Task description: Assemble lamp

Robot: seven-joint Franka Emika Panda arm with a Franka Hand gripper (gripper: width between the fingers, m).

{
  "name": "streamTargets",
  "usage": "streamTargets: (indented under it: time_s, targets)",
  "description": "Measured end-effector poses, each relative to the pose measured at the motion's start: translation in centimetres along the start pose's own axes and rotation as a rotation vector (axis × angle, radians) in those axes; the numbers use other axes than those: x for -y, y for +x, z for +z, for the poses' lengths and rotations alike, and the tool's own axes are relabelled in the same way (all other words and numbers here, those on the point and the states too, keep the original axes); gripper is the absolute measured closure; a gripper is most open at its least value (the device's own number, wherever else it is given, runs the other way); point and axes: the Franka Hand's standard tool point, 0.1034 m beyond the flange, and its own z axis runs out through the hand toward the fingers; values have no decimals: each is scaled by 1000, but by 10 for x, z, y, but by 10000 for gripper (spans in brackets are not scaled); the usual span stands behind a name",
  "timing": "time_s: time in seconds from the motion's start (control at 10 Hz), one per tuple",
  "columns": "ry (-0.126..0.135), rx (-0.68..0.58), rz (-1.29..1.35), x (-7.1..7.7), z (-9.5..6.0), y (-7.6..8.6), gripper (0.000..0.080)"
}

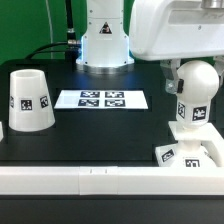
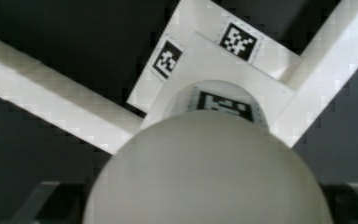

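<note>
The lamp's bulb post (image 1: 195, 95) stands upright on the flat square base (image 1: 205, 150) at the exterior view's right, close to the front wall. My gripper (image 1: 190, 76) comes down from above with a finger on each side of the post's round top, shut on it. In the wrist view the round top (image 2: 202, 165) fills the space between the dark fingers (image 2: 34, 203), with my gripper (image 2: 194, 208) centred on it and the tagged base (image 2: 229, 45) beneath. The tapered shade (image 1: 28, 100) stands mouth down at the exterior view's left, apart from the rest.
The marker board (image 1: 101, 99) lies flat mid-table between the shade and the post. A low white wall (image 1: 90, 180) runs along the front edge, also seen in the wrist view (image 2: 51, 92). The arm's white pedestal (image 1: 104, 40) stands at the back.
</note>
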Motion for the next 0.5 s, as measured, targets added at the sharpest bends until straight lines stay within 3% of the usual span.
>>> streamTargets:
  time_s: [0.5]
  targets:
    - [-4,-6,567,-4,1,-2,220]
